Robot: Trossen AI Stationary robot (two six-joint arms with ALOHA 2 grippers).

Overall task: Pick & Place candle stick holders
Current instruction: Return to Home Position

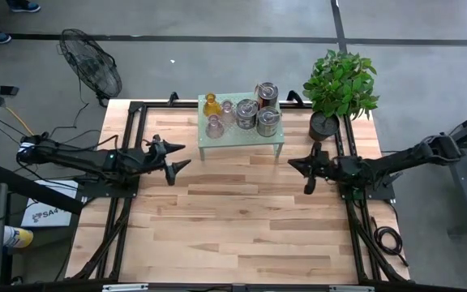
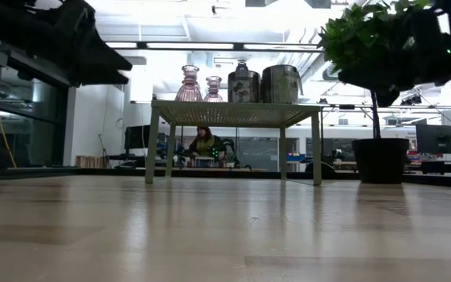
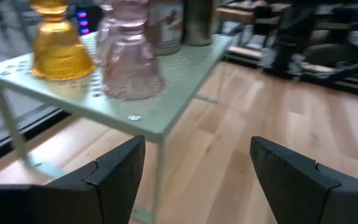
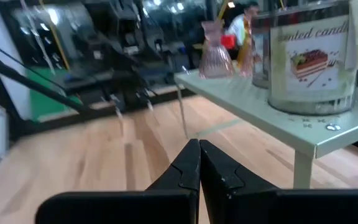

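Six candle stick holders stand on the pale green perforated stand (image 1: 242, 139) at the table's far middle: an amber glass one (image 1: 211, 105), two pale pink glass ones (image 1: 215, 126) and three silvery metal cylinders (image 1: 256, 111). My left gripper (image 1: 175, 158) is open and empty, left of the stand, above the table. In the left wrist view the amber holder (image 3: 56, 46) and a pink holder (image 3: 129, 62) stand beyond its fingers. My right gripper (image 1: 305, 172) is shut and empty, to the right of the stand and nearer than it. A metal holder (image 4: 312, 65) shows in the right wrist view.
A green plant in a dark pot (image 1: 327, 123) stands at the table's far right, close to my right arm. A black fan (image 1: 92, 65) stands on the floor beyond the table's far left corner. The near part of the wooden table (image 1: 233, 235) is bare.
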